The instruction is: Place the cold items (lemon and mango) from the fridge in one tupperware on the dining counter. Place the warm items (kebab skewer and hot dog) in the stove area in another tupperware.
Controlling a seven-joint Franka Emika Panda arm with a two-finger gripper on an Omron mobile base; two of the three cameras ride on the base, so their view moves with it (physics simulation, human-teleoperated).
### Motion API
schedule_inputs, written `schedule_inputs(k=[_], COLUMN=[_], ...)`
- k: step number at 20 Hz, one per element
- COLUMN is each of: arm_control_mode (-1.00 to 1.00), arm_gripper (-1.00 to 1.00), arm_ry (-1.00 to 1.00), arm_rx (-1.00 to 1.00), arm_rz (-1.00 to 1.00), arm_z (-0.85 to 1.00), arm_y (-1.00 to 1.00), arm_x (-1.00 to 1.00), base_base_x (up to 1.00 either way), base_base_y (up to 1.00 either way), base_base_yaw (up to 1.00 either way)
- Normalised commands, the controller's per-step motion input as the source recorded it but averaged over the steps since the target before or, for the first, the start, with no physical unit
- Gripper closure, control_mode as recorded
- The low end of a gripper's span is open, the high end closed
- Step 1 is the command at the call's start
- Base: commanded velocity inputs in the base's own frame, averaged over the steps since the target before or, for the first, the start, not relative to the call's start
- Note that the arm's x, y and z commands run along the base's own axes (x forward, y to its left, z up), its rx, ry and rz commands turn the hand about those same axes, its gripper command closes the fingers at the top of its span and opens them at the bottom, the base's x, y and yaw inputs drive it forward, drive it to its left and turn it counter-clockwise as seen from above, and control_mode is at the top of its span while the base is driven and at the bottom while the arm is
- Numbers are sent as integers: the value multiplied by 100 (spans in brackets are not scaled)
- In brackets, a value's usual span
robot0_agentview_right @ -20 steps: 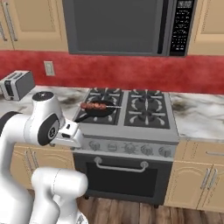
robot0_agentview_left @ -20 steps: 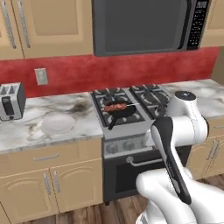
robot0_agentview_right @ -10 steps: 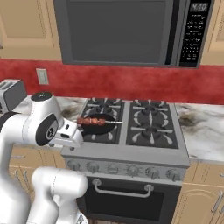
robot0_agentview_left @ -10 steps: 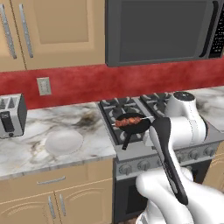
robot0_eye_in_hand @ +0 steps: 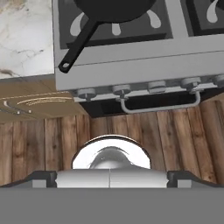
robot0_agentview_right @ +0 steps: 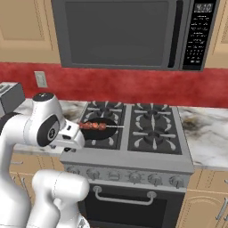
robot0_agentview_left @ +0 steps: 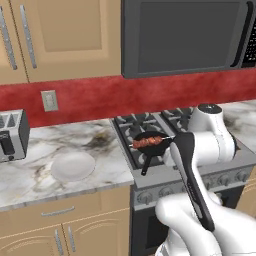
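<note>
The kebab skewer (robot0_agentview_left: 150,142) (robot0_agentview_right: 95,126), brown-red meat on a thin stick, lies across a black pan (robot0_agentview_left: 149,146) (robot0_agentview_right: 99,130) on the stove's front left burner. My gripper (robot0_eye_in_hand: 111,177) is open and holds nothing; its dark fingertips (robot0_eye_in_hand: 44,177) stand wide apart. It is folded in close to my body at the stove's front left corner and points down at the wooden floor. The pan's handle (robot0_eye_in_hand: 78,44) juts toward me over the stove edge. The hot dog, lemon, mango and tupperware are out of view.
A white round plate (robot0_agentview_left: 72,165) lies on the marble counter (robot0_agentview_left: 40,175) left of the stove (robot0_agentview_right: 133,151). A toaster (robot0_agentview_left: 11,135) stands at the far left. A microwave (robot0_agentview_right: 124,33) hangs above the burners, and the oven door handle (robot0_eye_in_hand: 159,107) faces me.
The base has driven closer, so the whole scene has shifted and the stove looks larger. The arm keeps its folded pose with the gripper open. The skewer and pan have not moved.
</note>
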Motion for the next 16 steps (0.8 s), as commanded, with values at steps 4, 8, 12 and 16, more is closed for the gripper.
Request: schedule_inputs(k=[4,8,12,16], arm_control_mode=[-100,-100,-100,-100], arm_gripper=[-100,-100,-100,-100], arm_ry=[-1,0,8,16], arm_rx=[-8,-3,0,0], arm_rz=[14,29,37,42], arm_z=[0,1,1,0], arm_y=[1,-16,-21,0], arm_x=[47,91,100,100], base_base_x=[0,0,0,0], base_base_y=[0,0,0,0], base_base_yaw=[0,0,0,0])
